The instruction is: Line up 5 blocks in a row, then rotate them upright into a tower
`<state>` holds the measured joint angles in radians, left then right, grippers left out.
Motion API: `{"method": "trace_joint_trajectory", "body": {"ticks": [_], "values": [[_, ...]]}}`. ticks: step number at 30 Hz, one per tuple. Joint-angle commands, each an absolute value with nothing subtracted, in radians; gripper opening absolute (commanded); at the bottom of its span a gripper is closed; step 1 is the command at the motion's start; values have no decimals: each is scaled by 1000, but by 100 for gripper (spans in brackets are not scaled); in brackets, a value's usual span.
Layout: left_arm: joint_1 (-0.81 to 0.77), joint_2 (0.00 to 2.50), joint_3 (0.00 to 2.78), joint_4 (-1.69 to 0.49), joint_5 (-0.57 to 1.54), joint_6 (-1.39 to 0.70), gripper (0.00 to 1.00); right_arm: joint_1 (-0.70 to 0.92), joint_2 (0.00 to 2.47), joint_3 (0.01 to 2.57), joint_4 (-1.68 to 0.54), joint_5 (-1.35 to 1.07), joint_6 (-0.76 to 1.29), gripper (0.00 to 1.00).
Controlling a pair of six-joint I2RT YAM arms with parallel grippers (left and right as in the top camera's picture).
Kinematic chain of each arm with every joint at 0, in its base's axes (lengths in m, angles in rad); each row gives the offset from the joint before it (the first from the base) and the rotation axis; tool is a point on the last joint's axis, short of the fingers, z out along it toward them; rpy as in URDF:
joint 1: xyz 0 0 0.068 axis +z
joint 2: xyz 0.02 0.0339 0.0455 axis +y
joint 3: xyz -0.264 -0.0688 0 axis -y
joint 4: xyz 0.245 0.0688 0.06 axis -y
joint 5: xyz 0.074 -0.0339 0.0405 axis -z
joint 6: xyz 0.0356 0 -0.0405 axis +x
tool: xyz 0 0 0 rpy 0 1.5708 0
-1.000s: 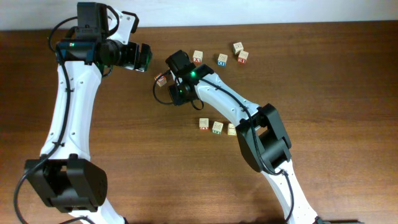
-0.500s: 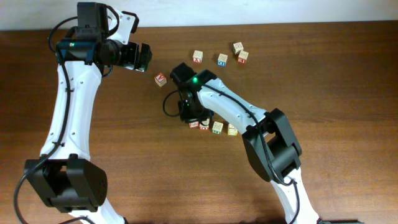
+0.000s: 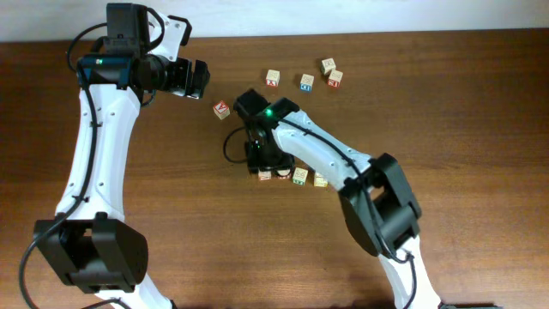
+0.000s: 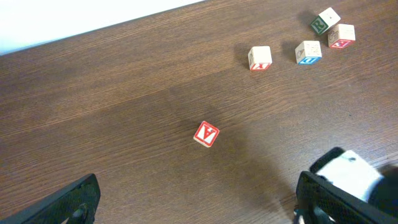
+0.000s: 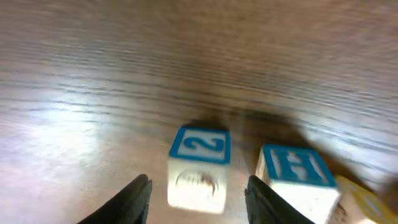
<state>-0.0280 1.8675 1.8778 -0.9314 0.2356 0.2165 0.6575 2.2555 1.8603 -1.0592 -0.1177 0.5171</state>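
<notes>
**Block marked 2** (image 5: 199,165): sits flat on the bench (image 3: 480,129), near its middle. It is at the left end of a short row of blocks (image 3: 299,175), partly under my wrist in the overhead view. The wrist view is blurred. A side face shows a blue border and numeral, the top pale wood. The neighbour marked H (image 5: 298,174) is just beside it on the right, across a narrow gap.

**Handling, my guess:** a small wooden cube, light and rigid, with nothing to crush. The smooth faces may slip or pivot under a weak pinch. The best hold is on two opposite side faces, square and low, so it turns with me rather than tipping.

**Right pincer** (image 5: 198,186): hangs over the block, part open, one finger (image 5: 134,199) on either side. A gap shows between each finger and the wood, so nothing is held yet. The right-hand finger stands in the gap toward H. It is tight there, and nudging the neighbour is the risk.

**Further out:**
- Four more blocks (image 3: 273,78) lie toward the far edge, with a blue-lettered cube (image 4: 308,51) among them.
- A red A cube (image 4: 206,134) lies alone between that group and the row.
- My left pincer (image 3: 204,79) hovers wide open and empty near the far edge, well apart from the row.
</notes>
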Motion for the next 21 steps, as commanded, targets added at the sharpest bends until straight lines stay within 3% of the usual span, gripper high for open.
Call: {"method": "trace_joint_trajectory", "body": {"ticks": [1,4,7,9,15,18,21], "values": [[-30,1870,1893,-930,237,225,99,666,2104,1867,-1067,-28,508,52],[-30,1870,1893,-930,236,225,99,615,1996,1867,-1169,28,490,54],[-30,1870,1893,-930,236,225,99,479,1953,1866,-1310,-43,349,53],[-30,1870,1893,-930,236,225,99,424,1953,1859,-1355,-52,312,46],[-30,1870,1893,-930,236,225,99,322,1697,1800,-1350,-60,243,44],[-31,1870,1893,-930,257,225,99,292,1555,1608,-1264,-259,191,47],[-31,1870,1893,-986,335,224,99,302,1547,1379,-1097,-302,226,48]]}}
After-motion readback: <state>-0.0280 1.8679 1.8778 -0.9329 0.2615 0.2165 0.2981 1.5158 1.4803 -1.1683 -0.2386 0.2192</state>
